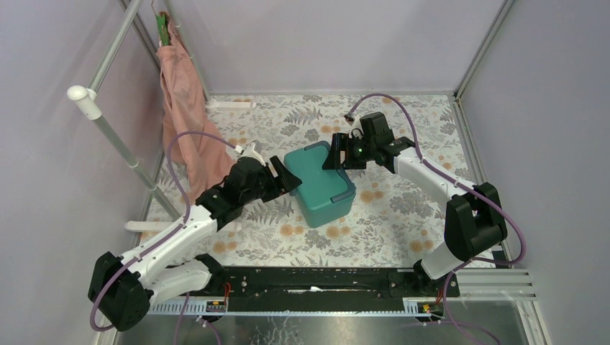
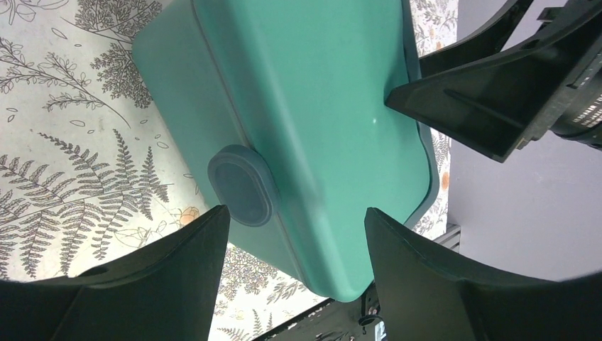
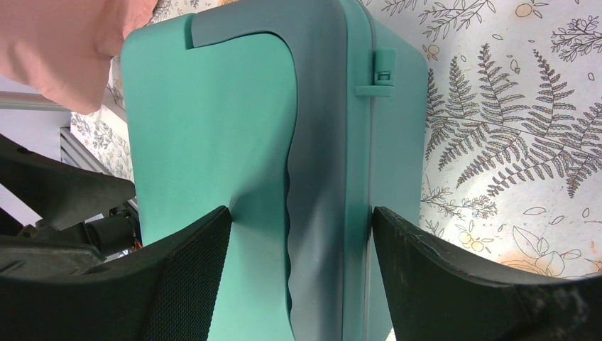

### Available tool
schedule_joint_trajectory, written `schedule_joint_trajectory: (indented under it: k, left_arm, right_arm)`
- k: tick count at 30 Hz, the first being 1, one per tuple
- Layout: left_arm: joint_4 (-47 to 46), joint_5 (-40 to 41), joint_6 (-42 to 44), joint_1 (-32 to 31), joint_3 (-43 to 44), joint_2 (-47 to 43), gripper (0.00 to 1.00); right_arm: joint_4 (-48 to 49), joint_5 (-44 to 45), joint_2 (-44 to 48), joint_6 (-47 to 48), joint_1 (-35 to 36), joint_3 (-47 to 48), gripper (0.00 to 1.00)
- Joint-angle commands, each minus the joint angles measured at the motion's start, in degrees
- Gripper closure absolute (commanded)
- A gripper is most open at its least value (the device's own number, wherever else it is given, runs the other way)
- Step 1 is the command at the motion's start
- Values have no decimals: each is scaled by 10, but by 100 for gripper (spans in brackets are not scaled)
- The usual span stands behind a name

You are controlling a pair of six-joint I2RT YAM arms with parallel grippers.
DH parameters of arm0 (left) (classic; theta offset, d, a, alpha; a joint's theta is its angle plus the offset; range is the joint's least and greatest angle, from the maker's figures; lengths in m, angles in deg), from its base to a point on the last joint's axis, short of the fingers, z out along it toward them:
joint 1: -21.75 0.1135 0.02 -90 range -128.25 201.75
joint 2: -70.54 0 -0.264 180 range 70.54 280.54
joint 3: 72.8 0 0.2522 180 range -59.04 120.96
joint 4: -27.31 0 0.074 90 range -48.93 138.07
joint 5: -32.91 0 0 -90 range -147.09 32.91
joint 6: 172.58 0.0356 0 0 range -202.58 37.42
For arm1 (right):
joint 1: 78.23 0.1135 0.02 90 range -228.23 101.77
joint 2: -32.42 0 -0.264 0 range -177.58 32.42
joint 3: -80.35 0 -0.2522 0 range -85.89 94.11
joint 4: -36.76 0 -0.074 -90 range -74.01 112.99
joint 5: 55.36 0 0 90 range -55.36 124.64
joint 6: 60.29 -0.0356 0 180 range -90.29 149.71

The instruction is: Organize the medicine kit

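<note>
The medicine kit [image 1: 320,185] is a teal-green box with its lid down, standing mid-table on the floral cloth. My left gripper [image 1: 291,178] is at the kit's left side. In the left wrist view the left gripper [image 2: 294,213] stands open, its fingers apart from the kit [image 2: 319,128], one near the grey oval latch [image 2: 240,185]. My right gripper [image 1: 337,154] is at the kit's right edge. In the right wrist view the right gripper [image 3: 300,209] holds the kit [image 3: 213,121] with its fingers wide apart, one finger pressing the lid, the other against the wall below the hinge clip [image 3: 383,71].
A pink cloth [image 1: 183,115] hangs from a slanted pole [image 1: 115,129] at the back left, and also shows in the right wrist view [image 3: 64,42]. A white bar [image 1: 230,106] lies at the back. Grey walls close in three sides. A black rail [image 1: 324,284] runs along the near edge.
</note>
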Motion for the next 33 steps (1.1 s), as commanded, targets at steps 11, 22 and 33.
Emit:
schedule_joint_trajectory:
  k: [11, 22, 33]
  left_arm:
    - [-53, -8, -1, -2, 0, 36, 24]
    - [-77, -10, 8, -2, -4, 67, 33]
    - [-103, -20, 1, -2, -19, 79, 37]
  right_arm:
    - [-52, 16, -27, 25, 18, -8, 22]
    - [-52, 11, -31, 25, 19, -7, 22]
    - [-52, 9, -33, 25, 23, -10, 22]
